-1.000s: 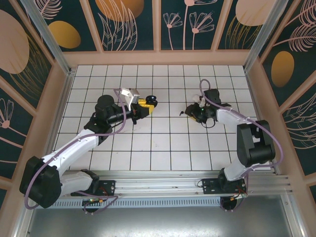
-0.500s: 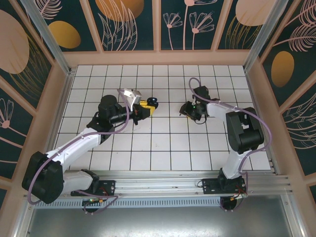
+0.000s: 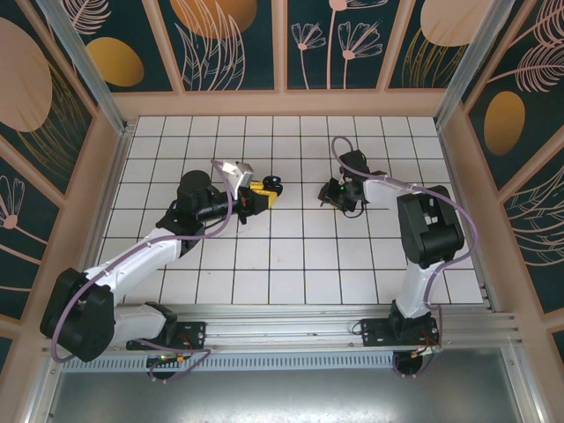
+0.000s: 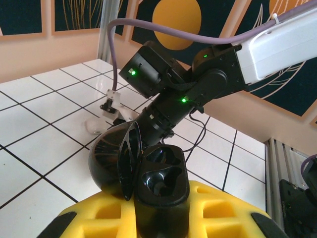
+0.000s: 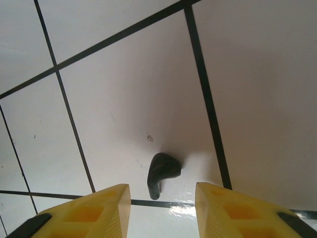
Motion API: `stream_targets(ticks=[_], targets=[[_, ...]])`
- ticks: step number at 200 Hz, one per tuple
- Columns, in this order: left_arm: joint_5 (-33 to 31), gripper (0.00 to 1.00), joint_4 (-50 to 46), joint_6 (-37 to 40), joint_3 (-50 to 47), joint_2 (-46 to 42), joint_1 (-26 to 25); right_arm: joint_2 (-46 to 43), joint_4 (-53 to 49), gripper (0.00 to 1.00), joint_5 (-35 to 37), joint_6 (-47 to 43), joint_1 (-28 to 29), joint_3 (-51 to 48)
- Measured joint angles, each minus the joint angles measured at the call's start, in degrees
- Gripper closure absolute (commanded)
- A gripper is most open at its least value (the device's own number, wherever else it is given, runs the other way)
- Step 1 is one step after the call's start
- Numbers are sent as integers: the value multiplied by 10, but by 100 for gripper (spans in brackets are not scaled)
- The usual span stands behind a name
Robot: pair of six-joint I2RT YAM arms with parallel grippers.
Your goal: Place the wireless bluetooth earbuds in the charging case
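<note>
Left gripper (image 4: 159, 210): yellow fingers closed on the charging case (image 4: 148, 168) from both sides, at the bottom centre of the left wrist view. In the overhead view the left gripper (image 3: 263, 189) sits left of centre, with the case (image 3: 274, 184) at its tip.
Charging case: black and rounded, hinged open, held above the tiled table (image 3: 291, 256).
Case lid (image 4: 110, 154): swung out to the left of the base, its hollow side turned toward the base.
Case base (image 4: 162, 174): faces up and shows two moulded wells. Both wells are dark and glossy, and I cannot tell whether anything sits in them.
Right gripper (image 5: 161, 189): yellow fingers apart and holding nothing, at the bottom edge of the right wrist view. In the overhead view the right gripper (image 3: 338, 192) is right of centre, pointed down at the tiles.
Black earbud (image 5: 162, 172): lies on a white tile, lower centre of the right wrist view. It is in the gap between the two fingers and touches neither. Its stem points down toward the horizontal grout line just below it.
Right arm (image 4: 198, 84): crosses the upper middle of the left wrist view, beyond the case, with green LEDs lit.
White item (image 4: 95, 127): small and rounded, under the right arm's wrist, left of centre in the left wrist view. I cannot tell what it is.
</note>
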Motion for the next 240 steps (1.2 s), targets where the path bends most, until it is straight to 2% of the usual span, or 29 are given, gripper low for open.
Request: stream_targets(ticks=[71, 240], targets=[[0, 99, -1, 6, 0, 0, 0, 34, -33, 66, 20, -8, 10, 43], [-17, 99, -19, 23, -4, -24, 0, 97, -146, 79, 54, -54, 26, 150]])
